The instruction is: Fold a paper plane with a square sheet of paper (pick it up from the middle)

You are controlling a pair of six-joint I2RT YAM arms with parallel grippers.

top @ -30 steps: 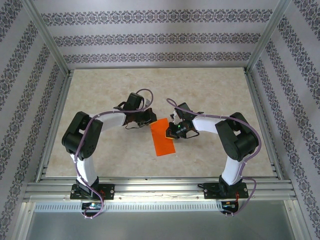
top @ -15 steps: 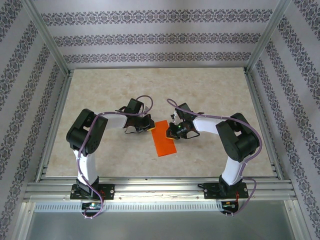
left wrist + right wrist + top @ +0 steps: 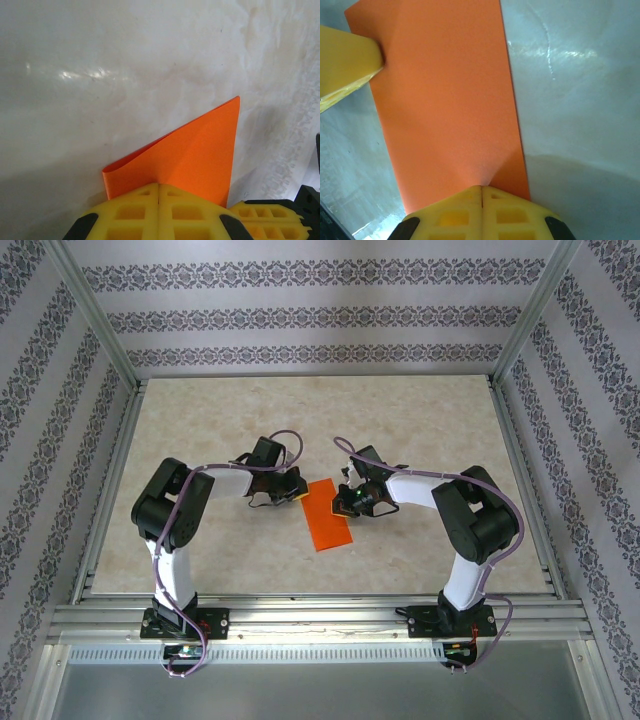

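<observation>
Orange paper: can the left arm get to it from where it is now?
Yes, it looks so. The left tool is shut right at a corner of the orange paper, apparently pinching it, with nothing between them. The right tool seems to grip another edge, out of the left arm's way.

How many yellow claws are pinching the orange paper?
2. The left gripper is shut on a corner of the orange paper, on its left side. The right gripper is shut on the opposite edge, on the right. None looks hidden.
</observation>
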